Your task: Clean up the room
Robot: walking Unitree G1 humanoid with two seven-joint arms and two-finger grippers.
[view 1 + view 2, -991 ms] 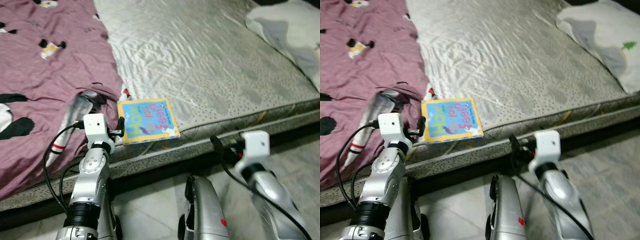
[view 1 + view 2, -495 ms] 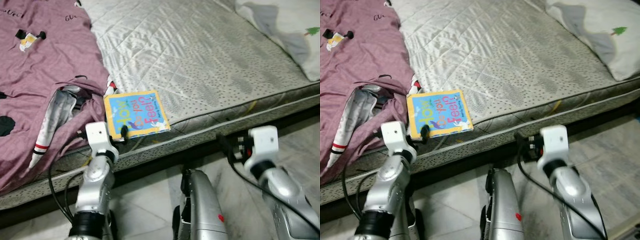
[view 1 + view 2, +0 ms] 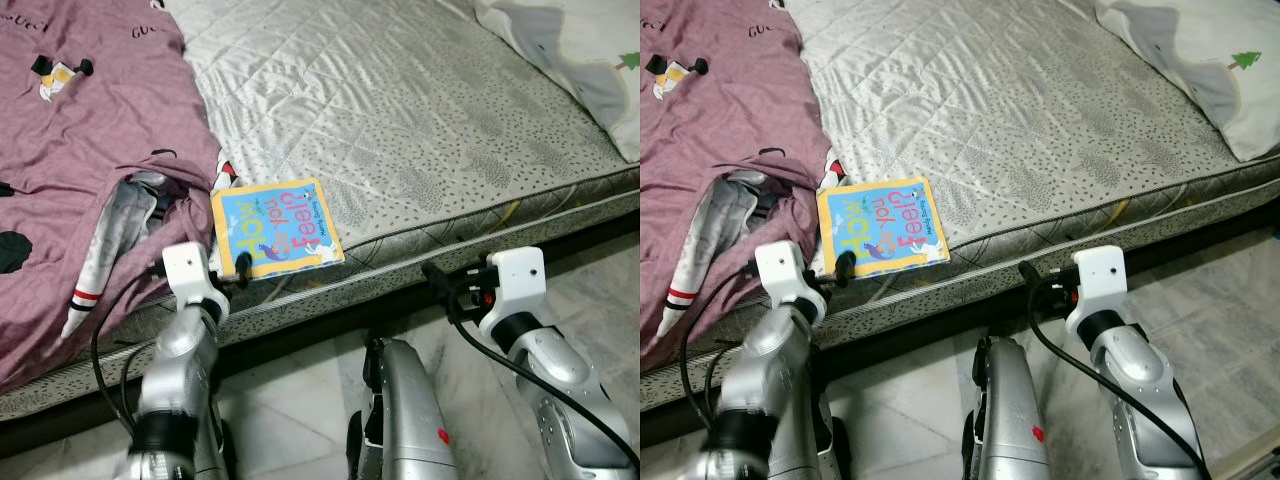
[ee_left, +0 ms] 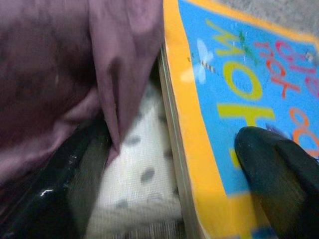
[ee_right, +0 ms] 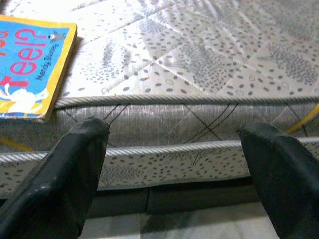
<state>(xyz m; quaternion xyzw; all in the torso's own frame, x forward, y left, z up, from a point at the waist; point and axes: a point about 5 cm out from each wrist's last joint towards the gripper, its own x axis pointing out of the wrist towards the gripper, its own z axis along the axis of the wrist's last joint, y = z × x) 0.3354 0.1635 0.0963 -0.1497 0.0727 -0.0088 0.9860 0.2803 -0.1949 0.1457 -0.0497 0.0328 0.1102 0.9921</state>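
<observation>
Grey quilted mattress [image 3: 420,130] carries a blue-and-yellow book [image 3: 275,228] at its front edge. Left gripper [image 4: 174,164], fingers spread, straddles the book's corner; right gripper [image 5: 174,149], fingers apart, faces the mattress side.

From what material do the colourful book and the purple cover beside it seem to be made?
The book looks like a board book of thick cardboard with a glossy printed cover: the left wrist view shows a thick, stiff edge. The purple cover seems to be soft woven cloth, probably cotton or a blend, matte, lying in loose folds and wrinkles.
</observation>
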